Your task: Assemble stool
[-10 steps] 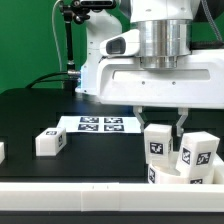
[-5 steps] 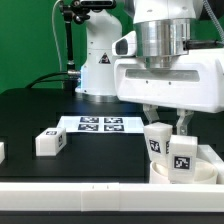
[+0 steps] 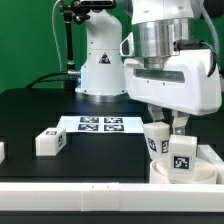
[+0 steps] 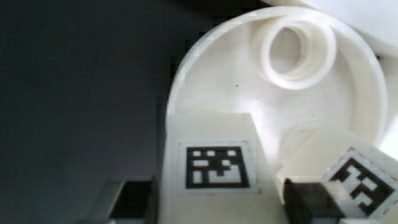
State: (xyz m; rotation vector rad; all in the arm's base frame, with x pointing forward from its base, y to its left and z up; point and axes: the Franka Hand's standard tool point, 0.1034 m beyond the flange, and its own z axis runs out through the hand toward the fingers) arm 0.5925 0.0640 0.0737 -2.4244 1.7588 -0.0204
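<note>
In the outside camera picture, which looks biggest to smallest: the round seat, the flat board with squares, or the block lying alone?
1. The seat, though it is nearest the camera and partly hidden.
2. The marker board.
3. The lone leg, smallest.

No words, numbers or brand names can be read. The only signs are a triangular warning label on the robot base behind and black-and-white square marker tags: several in a row on the marker board (image 3: 100,124), and one each on a loose leg (image 3: 50,142), the far leg (image 3: 158,140) and the near leg (image 3: 181,157) at the seat (image 3: 205,172). The wrist view shows two tags close up.
</note>
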